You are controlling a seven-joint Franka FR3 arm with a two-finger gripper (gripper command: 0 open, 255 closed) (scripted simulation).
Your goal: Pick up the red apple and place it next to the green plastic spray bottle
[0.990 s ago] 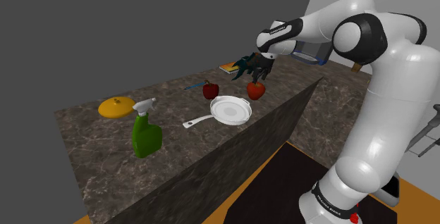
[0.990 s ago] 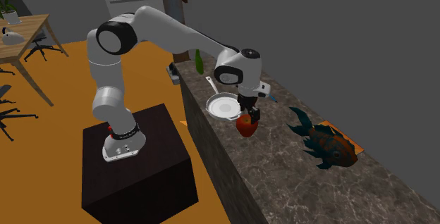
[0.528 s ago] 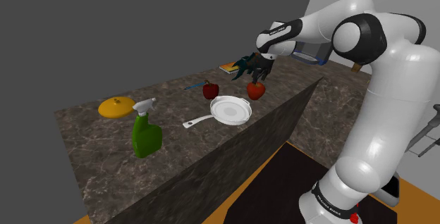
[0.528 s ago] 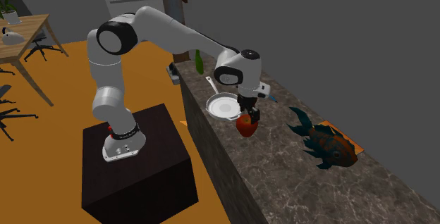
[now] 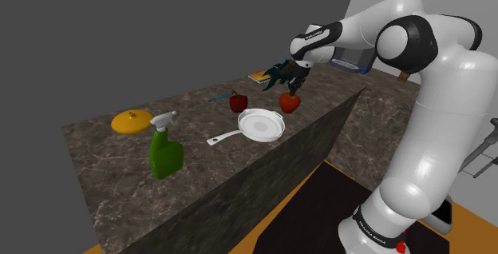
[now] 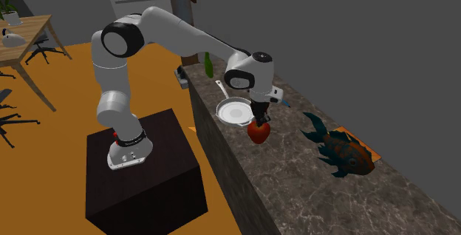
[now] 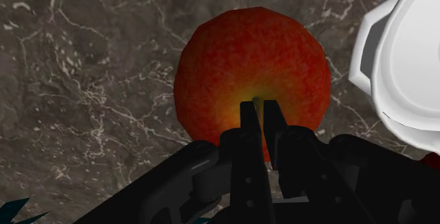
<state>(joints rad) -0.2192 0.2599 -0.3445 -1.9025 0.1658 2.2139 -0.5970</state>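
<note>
shoulder view: the end effector (image 5: pixel 289 81) is reaching down onto the red apple (image 5: pixel 290 102) at the desk's (image 5: pixel 104 164) far end, well apart from the green spray bottle (image 5: pixel 165 150), with a white frying pan (image 5: pixel 262 123) lying between them. second exterior view: the red apple (image 6: pixel 258 131) is sitting near the desk's edge. wrist view: the fingers (image 7: pixel 249 127) are nearly pressed together, seemingly pinching the red apple's stem. the carrying and placing are still waiting.

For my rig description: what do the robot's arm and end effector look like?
The arm has rounded white links, dark joints and a dark base ring with white lettering. The all-black end effector has two slim, flat fingers.
</note>
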